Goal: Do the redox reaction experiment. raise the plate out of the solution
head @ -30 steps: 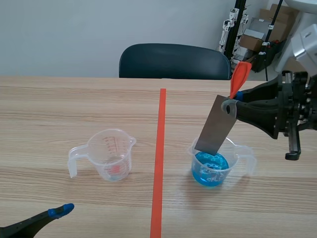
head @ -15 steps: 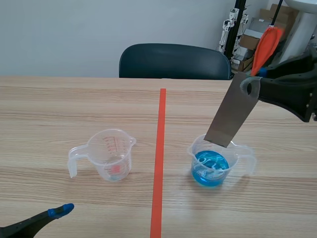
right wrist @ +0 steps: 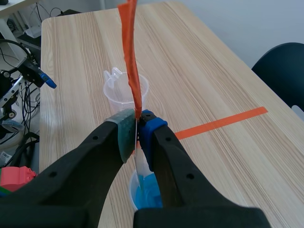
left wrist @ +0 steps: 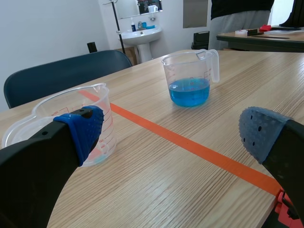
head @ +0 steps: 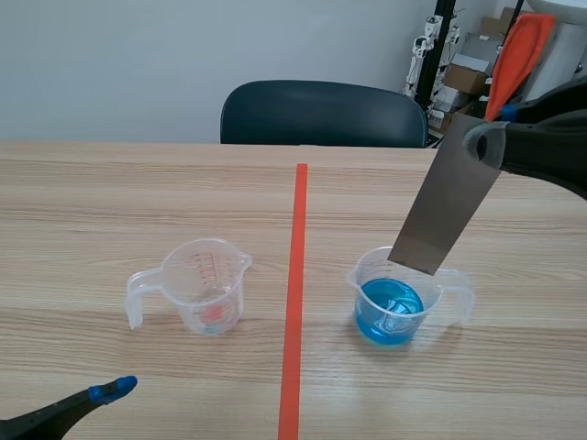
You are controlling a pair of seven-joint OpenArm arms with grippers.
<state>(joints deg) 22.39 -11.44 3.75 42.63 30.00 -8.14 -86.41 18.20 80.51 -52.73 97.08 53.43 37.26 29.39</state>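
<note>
Above blue-filled beaker (head: 390,312), plate (head: 447,202) clamped in right fingers (right wrist: 124,137), left fingers (left wrist: 80,128) apart, second beaker (head: 209,284) near-empty

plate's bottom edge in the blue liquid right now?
No: in the scene view the plate, held by the right gripper, hangs with its whole lower edge above the blue liquid in the cup.

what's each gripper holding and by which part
The right gripper holds the plate by its top end, at the orange strip; the left gripper holds nothing.
</note>
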